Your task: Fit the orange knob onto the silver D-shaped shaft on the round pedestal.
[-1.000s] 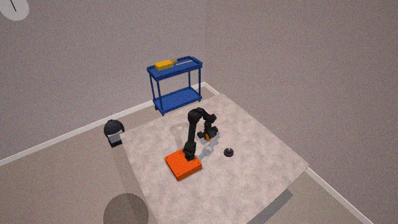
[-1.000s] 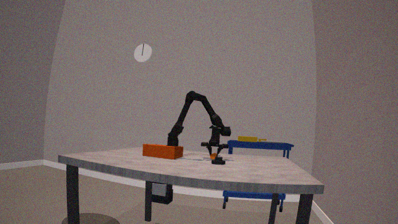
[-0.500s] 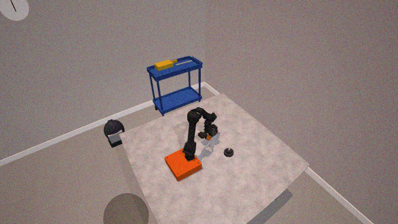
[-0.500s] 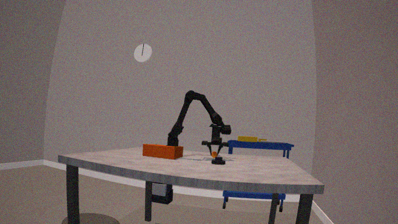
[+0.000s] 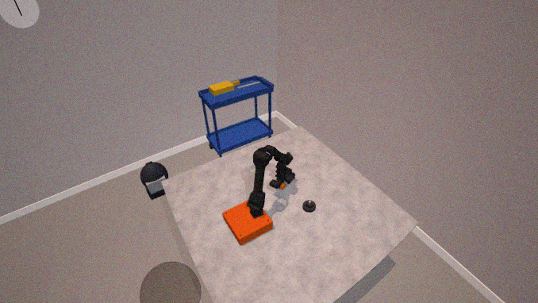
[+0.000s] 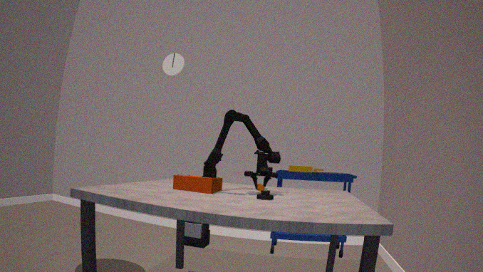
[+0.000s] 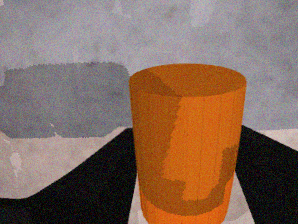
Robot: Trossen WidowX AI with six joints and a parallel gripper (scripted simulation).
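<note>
The orange knob point(image 5: 282, 186) point(image 6: 261, 187) point(image 7: 200, 135) is between the two black fingers of my gripper point(image 5: 282, 185) point(image 6: 261, 186) point(image 7: 183, 135), which is shut on it. The knob appears to be a little above the table. In the wrist view its plain, hole-free end face shows, and its underside is hidden. The dark round pedestal point(image 5: 309, 207) point(image 6: 265, 196) stands on the table, apart from the knob, nearer to the exterior view. Its small silver shaft point(image 5: 309, 202) points up; its flat side is too small to make out.
The arm's orange base block point(image 5: 247, 224) point(image 6: 192, 184) stands on the mottled pale table point(image 5: 286, 254) point(image 6: 303, 210). A blue cart point(image 5: 240, 136) point(image 6: 331, 176) with a yellow object point(image 5: 221, 88) point(image 6: 300, 169) on top is beyond the table. The arm's shadow falls beside the gripper.
</note>
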